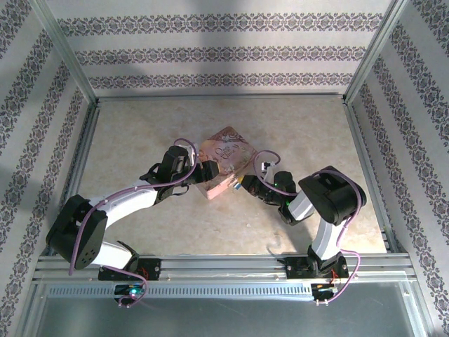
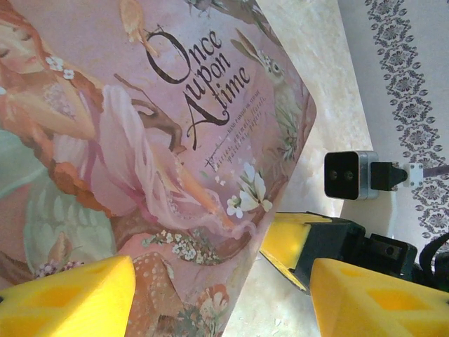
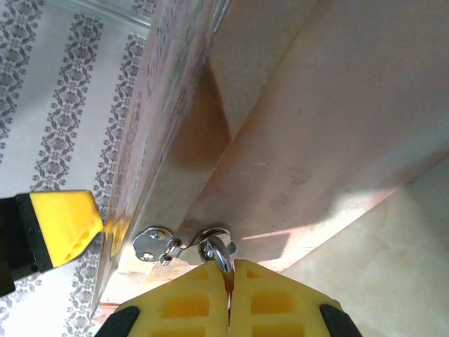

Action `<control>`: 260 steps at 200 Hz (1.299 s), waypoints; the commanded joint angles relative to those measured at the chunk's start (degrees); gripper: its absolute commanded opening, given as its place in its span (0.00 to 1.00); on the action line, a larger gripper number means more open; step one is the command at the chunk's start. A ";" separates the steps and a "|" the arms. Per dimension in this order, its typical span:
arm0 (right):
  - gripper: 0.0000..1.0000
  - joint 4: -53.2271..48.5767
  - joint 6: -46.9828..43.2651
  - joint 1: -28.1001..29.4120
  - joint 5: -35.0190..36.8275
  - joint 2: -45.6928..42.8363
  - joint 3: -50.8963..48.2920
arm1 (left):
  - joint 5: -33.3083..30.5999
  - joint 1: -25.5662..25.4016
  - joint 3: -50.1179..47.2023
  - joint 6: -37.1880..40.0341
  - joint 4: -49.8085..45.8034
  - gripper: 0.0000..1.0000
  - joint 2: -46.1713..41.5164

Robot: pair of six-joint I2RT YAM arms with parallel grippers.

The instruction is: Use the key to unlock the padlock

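Worktop: pale, marbled beige slab [image 1: 175, 232], bare apart from the tin and the arms' reach.
Room: walls papered [image 1: 224, 53] in white with dark floral bands on the far, left and right sides; silver frame posts stand in the far corners and a slotted rail [image 1: 224, 265] runs along the near edge, carrying both arm bases.
Pink tin: sits about mid-worktop [image 1: 228, 154], turned corner-on to the near edge.
Padlock: tiny silvery piece with a blue speck [image 1: 238, 184], on the tin's wall that faces the right edge of the worktop.
Left gripper: by the tin's near-right edge, jaws standing wide. I cannot tell whether they press on the tin.
Right gripper: clenched, pads meeting [image 3: 229, 270], their tips touching the padlock.
Top view alone: the whole worktop, both arms bent inward, the tin between them.
Left wrist alone: the lid picture, a long-haired girl and the words "Once upon a time", plus the right arm's camera block [image 2: 349, 175] beyond the tin's edge.
Right wrist alone: the silvery hasp [image 3: 151, 242] on the tin's wall, the padlock hanging just beside it, and a thin metal sliver [image 3: 229, 284] in the seam between the pads, too little to name; one yellow finger [image 3: 59, 225] of the left gripper touches the lid's edge.
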 commanded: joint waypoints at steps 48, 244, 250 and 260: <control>0.00 2.22 3.59 2.37 11.35 -5.24 -1.44 | 0.21 0.31 -2.53 -1.06 -1.50 0.70 -0.26; 0.00 -74.13 -22.10 -0.31 15.21 -62.34 7.25 | -12.21 3.01 -4.78 12.32 -18.62 1.00 -25.89; 0.00 -76.76 -22.87 -0.48 15.06 -64.02 8.11 | -13.49 2.98 -4.74 13.39 -19.90 0.99 -27.57; 0.00 -81.14 -23.89 -0.85 14.49 -66.27 9.64 | -15.21 3.05 -4.89 14.86 -21.60 1.00 -30.23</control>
